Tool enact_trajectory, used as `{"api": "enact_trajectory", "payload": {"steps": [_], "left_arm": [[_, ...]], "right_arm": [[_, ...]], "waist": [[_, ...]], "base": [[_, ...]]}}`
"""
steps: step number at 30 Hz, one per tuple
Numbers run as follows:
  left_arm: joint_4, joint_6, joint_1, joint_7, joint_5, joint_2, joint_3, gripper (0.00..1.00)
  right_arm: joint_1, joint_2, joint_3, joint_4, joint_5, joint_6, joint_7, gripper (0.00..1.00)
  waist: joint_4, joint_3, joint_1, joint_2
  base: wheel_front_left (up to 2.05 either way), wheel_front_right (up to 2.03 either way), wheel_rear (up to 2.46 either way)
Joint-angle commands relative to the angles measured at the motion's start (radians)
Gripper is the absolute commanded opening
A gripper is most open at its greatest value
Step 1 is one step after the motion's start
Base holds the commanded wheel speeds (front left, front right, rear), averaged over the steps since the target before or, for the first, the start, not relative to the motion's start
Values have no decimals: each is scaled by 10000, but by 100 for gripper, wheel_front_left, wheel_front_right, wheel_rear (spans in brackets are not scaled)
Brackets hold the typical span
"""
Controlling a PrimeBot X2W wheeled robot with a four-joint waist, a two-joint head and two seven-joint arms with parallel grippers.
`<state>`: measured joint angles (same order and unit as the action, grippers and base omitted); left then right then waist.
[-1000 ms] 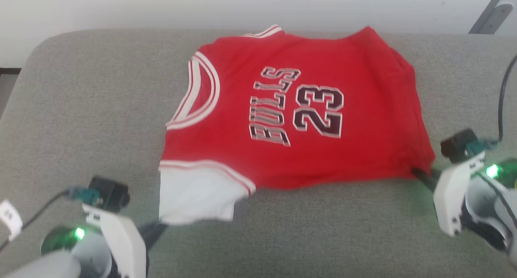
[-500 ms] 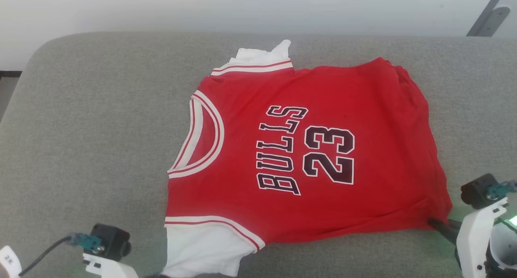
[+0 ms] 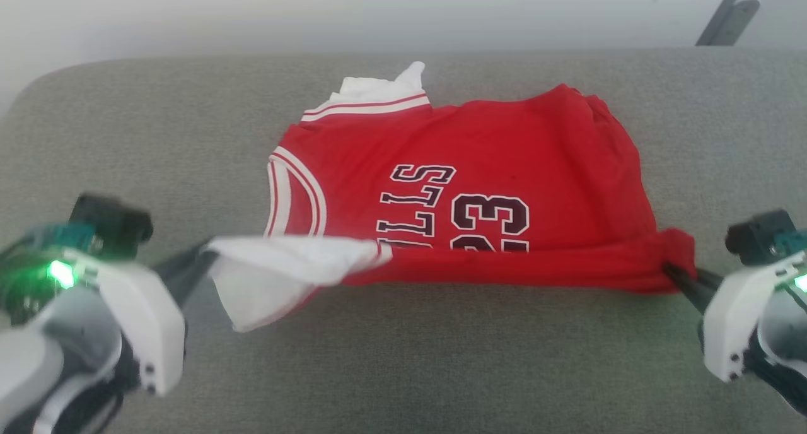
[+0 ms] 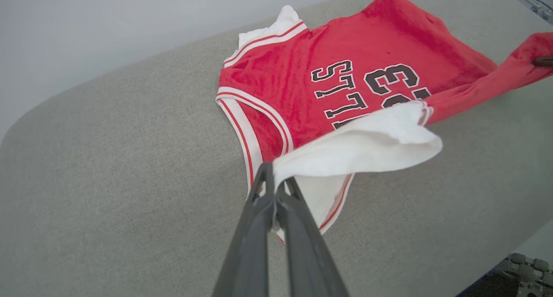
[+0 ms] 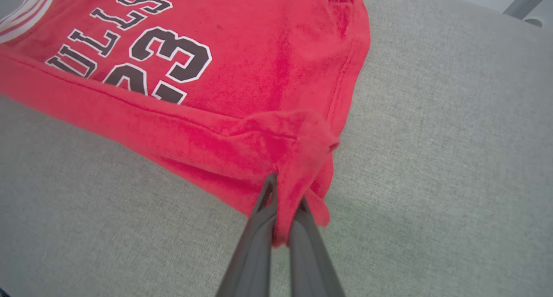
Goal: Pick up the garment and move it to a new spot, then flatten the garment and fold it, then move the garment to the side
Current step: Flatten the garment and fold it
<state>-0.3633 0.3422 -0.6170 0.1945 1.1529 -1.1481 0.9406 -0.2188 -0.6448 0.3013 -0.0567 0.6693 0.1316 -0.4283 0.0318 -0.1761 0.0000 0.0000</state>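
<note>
grey upholstered cushion (image 3: 441, 371) fills the scene, pale wall behind. the garment (image 3: 492, 150) lies across its middle, near edge lifted and stretched between my claws. my left gripper (image 3: 200, 257) is pinched on its white end, my right gripper (image 3: 669, 271) on its red corner. i judge this the fold: next, carry both corners evenly over onto the garment's middle.

garment (image 3: 504, 150): red, white striped-edged panels, dark white-outlined lettering | cushion (image 3: 157, 137): grey
</note>
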Motion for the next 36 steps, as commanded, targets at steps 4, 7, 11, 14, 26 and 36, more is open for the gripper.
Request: {"api": "enact_trajectory", "payload": {"steps": [4, 7, 11, 14, 26, 36], "left_arm": [[1603, -1113, -1231, 443, -516, 847, 18, 0], [3041, -1903, -2001, 726, -669, 1610, 123, 0], [5021, -2843, -2798, 1189, -683, 2612, 380, 0], [6298, -3366, -3147, 1469, -480, 3285, 523, 0], [9882, -4355, -3720, 2638, 568, 5044, 748, 31], [10968, -4566, -4278, 2591, 586, 5464, 694, 100]], "right_arm": [[-898, 636, -88, -308, -748, -19, -140, 0], [-1592, 1000, 89, -784, -1144, -19, -162, 0], [-2509, 1355, 463, -1652, -1546, -19, -105, 0], [-3135, 1574, 783, -2362, -1734, -19, 81, 0], [-4543, 1984, 2125, -4314, -1232, -19, 338, 0], [-5081, 1870, 2482, -4999, -949, -19, 1173, 100]], "waist": [[-251, -273, 0, 0], [-352, -460, 0, 0], [-453, -715, 0, 0], [-488, -923, 0, 0], [-474, -1292, 0, 0], [-392, -940, 0, 0]], "base": [[0, 0, 0], [0, 0, 0], [0, 0, 0], [0, 0, 0], [0, 0, 0], [0, 0, 0]]}}
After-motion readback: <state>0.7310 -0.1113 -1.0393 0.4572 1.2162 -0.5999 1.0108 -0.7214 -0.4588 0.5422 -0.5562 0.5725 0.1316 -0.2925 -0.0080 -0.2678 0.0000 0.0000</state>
